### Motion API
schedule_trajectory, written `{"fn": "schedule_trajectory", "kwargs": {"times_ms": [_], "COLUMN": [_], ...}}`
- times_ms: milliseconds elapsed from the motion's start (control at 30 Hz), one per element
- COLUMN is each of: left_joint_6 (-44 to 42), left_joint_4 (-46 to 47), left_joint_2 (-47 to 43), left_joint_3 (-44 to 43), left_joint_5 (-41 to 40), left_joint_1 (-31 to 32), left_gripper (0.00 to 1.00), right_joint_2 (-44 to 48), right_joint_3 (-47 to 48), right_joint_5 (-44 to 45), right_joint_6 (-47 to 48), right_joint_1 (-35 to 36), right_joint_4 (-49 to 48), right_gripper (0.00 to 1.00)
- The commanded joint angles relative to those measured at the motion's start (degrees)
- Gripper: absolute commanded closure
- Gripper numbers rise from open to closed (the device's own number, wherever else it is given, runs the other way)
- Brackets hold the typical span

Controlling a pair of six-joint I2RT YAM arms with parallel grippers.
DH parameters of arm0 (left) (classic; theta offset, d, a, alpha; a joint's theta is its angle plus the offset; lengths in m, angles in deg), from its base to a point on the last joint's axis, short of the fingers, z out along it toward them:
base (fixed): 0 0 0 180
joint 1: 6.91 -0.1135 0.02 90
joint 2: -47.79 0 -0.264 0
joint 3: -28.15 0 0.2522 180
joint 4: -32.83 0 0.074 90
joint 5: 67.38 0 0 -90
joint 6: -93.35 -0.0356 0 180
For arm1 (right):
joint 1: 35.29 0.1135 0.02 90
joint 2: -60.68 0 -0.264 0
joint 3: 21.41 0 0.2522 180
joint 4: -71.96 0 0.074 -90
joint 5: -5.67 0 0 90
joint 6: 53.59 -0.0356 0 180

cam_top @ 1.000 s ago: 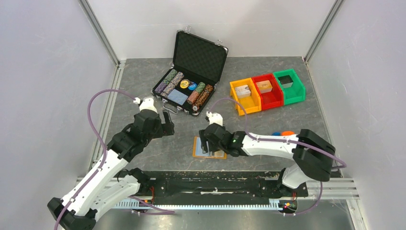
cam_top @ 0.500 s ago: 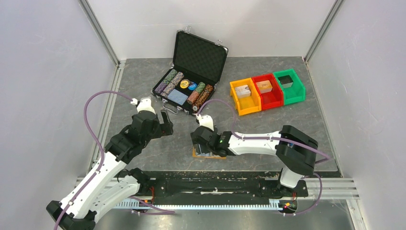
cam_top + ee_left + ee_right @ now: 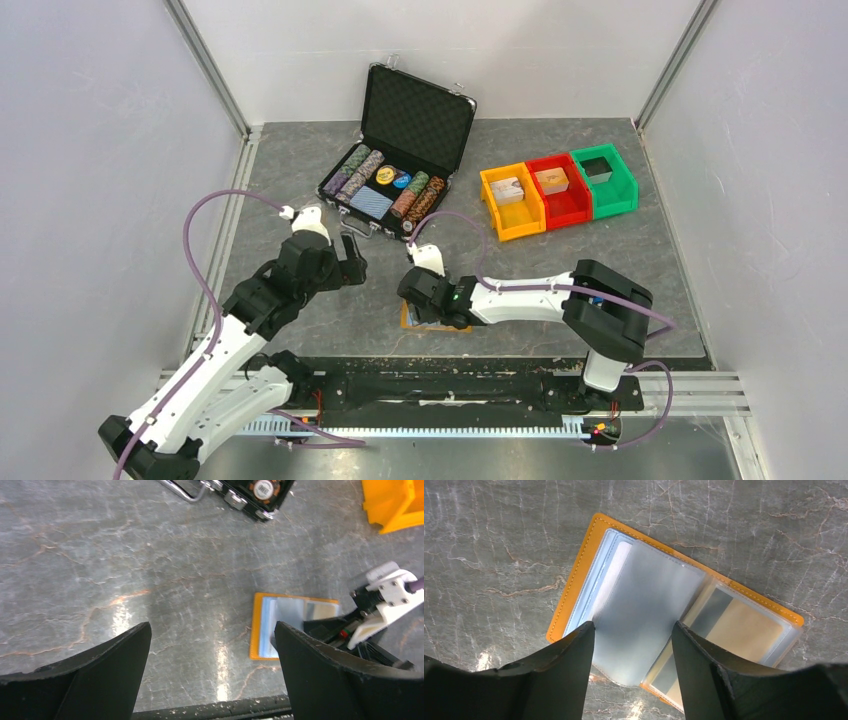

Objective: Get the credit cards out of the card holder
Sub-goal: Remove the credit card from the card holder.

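at the near edge of the table [image 3: 499,540] the card holder [image 3: 574,597] lies open, the beige card [image 3: 744,630] and light blue card [image 3: 596,580] inside. the right gripper [image 3: 633,635] hovers over it, jaws apart astride a clear sleeve [image 3: 649,600], gripping nothing. better to pinch a card's edge than the sleeve. farther off, the left gripper [image 3: 211,635] hangs open, free to pin the cover.

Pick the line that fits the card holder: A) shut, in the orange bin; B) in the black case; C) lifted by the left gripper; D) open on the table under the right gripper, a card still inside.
D: the card holder lies open on the table below the right gripper, with a beige card showing inside it.
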Motion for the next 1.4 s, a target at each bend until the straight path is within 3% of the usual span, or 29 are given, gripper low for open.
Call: {"fn": "schedule_trajectory", "kwargs": {"times_ms": [0, 267, 500, 800, 967, 1133, 1367], "left_joint_6": [0.3, 4.8, 9.0, 9.0, 8.4, 9.2, 9.9], "left_joint_4": [4.2, 4.5, 9.5, 18.8, 24.9, 30.0, 34.5], "left_joint_2": [-0.3, 2.2, 6.4, 17.4, 23.6, 29.7, 36.4], "left_joint_3": [2.0, 4.9, 9.0, 9.6, 7.8, 6.7, 4.6], "left_joint_5": [6.4, 9.3, 16.4, 25.7, 31.5, 34.9, 37.4], "left_joint_1": [-0.1, -0.1, -0.2, -0.2, -0.1, -0.1, -0.1], "left_gripper": [0.0, 0.05, 0.15, 0.48, 0.67, 0.74, 0.75], "right_joint_2": [0.0, 2.9, 9.1, 14.4, 14.0, 14.0, 13.2], "right_joint_3": [-1.0, -5.1, -16.7, -30.8, -34.6, -37.6, -39.3], "right_joint_5": [1.1, 0.6, -8.2, -20.8, -26.1, -28.9, -31.1], "right_joint_6": [0.4, 2.5, 1.1, -3.3, -5.6, -7.7, -9.4], "right_joint_1": [0.4, -0.1, -3.7, -10.0, -12.5, -13.7, -14.5], "right_joint_4": [-3.4, -9.3, -26.4, -50.6, -58.8, -65.8, -69.4], "right_gripper": [0.43, 0.62, 0.72, 0.76, 0.78, 0.79, 0.81]}}
